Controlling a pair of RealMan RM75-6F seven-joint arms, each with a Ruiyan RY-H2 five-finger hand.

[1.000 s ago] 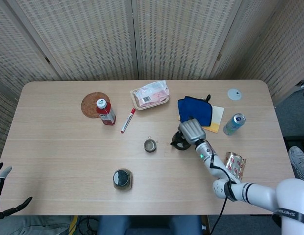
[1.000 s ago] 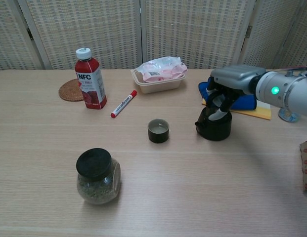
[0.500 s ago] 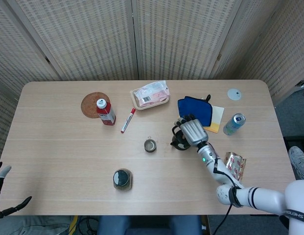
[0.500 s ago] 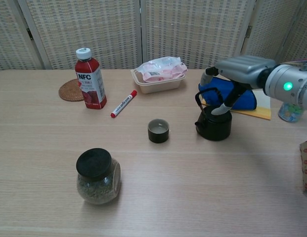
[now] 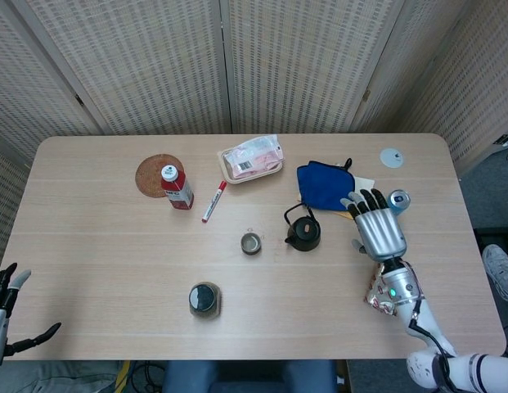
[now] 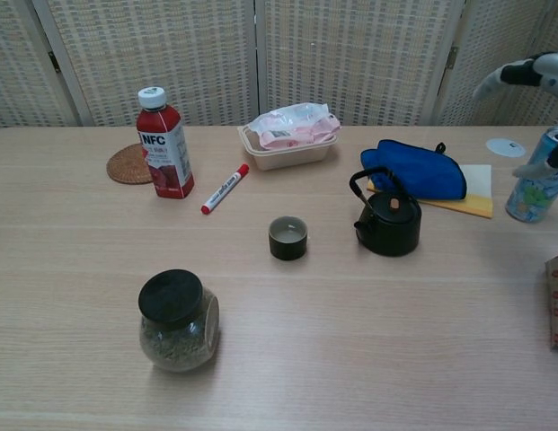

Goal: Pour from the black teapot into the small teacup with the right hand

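Observation:
The black teapot (image 5: 303,233) (image 6: 388,221) stands upright on the table with its handle up and nothing touching it. The small teacup (image 5: 251,243) (image 6: 288,238) sits a short way to the teapot's left. My right hand (image 5: 377,223) (image 6: 537,76) hovers to the right of the teapot, fingers spread and holding nothing; the chest view catches only its fingertips at the right edge. My left hand (image 5: 6,316) hangs off the table's front left corner, fingers apart and empty.
A blue cloth (image 5: 325,184) on a yellow pad lies behind the teapot, with a drink can (image 6: 534,185) to its right. A lidded jar (image 6: 177,320), red juice bottle (image 6: 164,142), marker (image 6: 225,189), food tray (image 6: 290,136) and woven coaster (image 5: 155,174) fill the left and back.
My right hand has let go of the teapot's handle, opened, and pulled away to the right and upward. The teapot stays standing where it was.

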